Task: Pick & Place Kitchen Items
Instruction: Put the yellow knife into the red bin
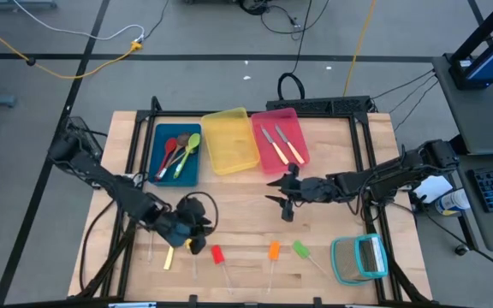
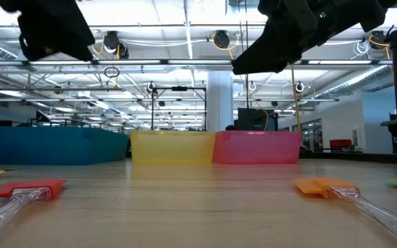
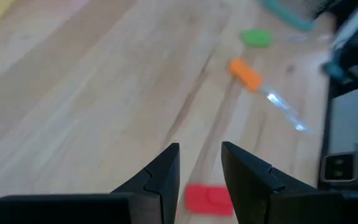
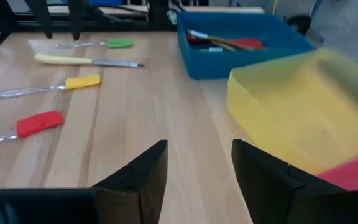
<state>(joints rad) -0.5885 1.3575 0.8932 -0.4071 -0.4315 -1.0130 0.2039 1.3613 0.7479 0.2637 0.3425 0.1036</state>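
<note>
Just beside the red-headed stick (image 1: 218,255), on its blue-bin side: left gripper (image 1: 192,233), hanging above the tabletop (image 1: 246,214), fingers a narrow gap apart, nothing between them. Seen from the left wrist, red head (image 3: 207,199) right under the fingertips. Clear handle running from the head toward the tabletop's near edge, so long axis roughly front to back. Farther along the same row, away from the left gripper: orange-headed stick (image 1: 274,251), then green-headed stick (image 1: 300,249). Right gripper (image 1: 284,198) well apart, near the pink bin (image 1: 278,137), fingers part open, empty. Nearer arm for the red-headed stick: left, probably a short drop straight down.
</note>
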